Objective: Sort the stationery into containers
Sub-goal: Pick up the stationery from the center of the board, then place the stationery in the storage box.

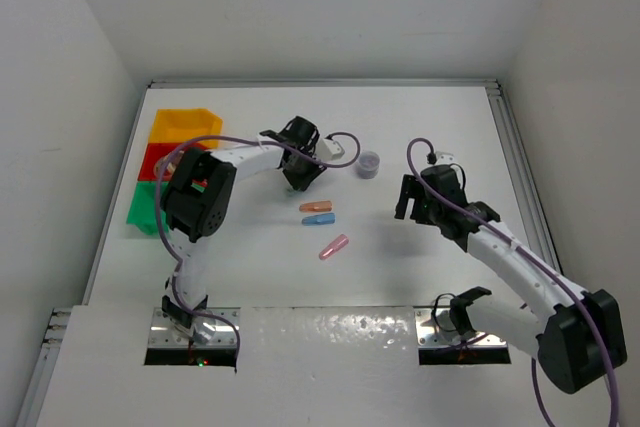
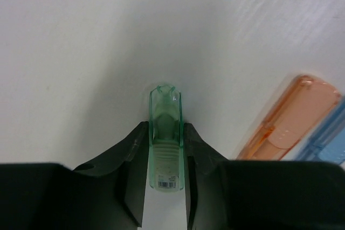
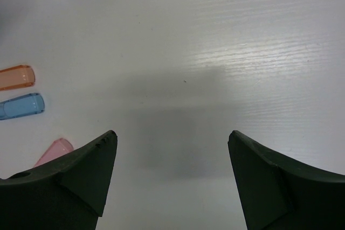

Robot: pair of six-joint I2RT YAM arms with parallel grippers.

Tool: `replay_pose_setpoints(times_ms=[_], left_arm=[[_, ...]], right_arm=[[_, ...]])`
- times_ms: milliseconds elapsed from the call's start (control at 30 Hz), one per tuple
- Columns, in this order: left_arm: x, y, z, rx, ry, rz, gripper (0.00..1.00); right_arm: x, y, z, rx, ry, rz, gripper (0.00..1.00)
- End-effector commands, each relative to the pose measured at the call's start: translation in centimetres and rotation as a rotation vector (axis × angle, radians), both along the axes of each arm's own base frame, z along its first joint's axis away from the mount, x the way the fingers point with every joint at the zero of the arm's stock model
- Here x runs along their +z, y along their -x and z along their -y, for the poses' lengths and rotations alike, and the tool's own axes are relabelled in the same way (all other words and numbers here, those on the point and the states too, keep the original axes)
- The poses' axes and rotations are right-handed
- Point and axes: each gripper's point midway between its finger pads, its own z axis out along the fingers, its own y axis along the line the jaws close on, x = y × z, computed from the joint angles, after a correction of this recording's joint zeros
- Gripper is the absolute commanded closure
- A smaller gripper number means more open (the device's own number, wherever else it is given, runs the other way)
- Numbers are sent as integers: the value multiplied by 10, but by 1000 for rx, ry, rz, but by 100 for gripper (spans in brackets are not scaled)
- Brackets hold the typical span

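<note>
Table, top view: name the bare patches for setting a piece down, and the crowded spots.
Bare: the far strip of table beyond the jar, and the near strip between pink piece and arm bases. Crowded: centre, around green piece, orange piece and blue piece; bins fill the left edge.

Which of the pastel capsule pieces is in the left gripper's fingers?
The green capsule piece, pinched by the left gripper; the orange piece, blue piece and pink piece lie loose on the table.
</note>
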Motion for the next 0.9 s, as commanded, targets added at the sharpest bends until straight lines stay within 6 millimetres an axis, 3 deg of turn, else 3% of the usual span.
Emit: replay_pose_setpoints(times_ms=[0, 33, 67, 100, 133, 167, 200, 233, 267, 333, 400, 500, 533, 567, 700, 867], left_arm=[[44, -34, -21, 150, -4, 93, 100], [55, -48, -34, 216, 11, 106, 100], [82, -67, -37, 295, 63, 141, 100], [95, -78, -44, 340, 87, 162, 100], [110, -93, -65, 403, 117, 190, 100], [139, -107, -74, 404, 159, 279, 100], [153, -116, -96, 417, 165, 333, 100], [154, -116, -109, 394, 136, 379, 100], [185, -126, -124, 317, 92, 521, 100], [198, -132, -159, 291, 9, 589, 100], [202, -140, -196, 278, -13, 610, 100], [189, -152, -227, 237, -50, 552, 100], [204, -161, -242, 245, -59, 575, 100], [185, -161, -259, 239, -78, 508, 100], [189, -173, -277, 165, -77, 506, 100], [174, -165, -290, -24, -160, 505, 100]], right_arm=[[26, -20, -10, 29, -28, 52, 18], [28, -22, -11, 32, -28, 48, 18], [37, -28, -16, 47, -35, 60, 18], [35, -30, -18, 51, -34, 40, 18], [38, -34, -20, 57, -34, 40, 19], [48, -40, -25, 68, -50, 54, 19], [46, -43, -27, 70, -47, 37, 19], [55, -50, -30, 71, -57, 52, 19], [58, -53, -33, 72, -59, 53, 19], [64, -60, -39, 82, -68, 53, 20], [65, -63, -41, 82, -65, 51, 20], [68, -64, -45, 85, -66, 65, 20], [68, -62, -46, 86, -66, 70, 20], [68, -61, -46, 87, -68, 77, 20], [57, -51, -38, 93, -36, 62, 20], [46, -43, -26, 93, 23, 29, 19]])
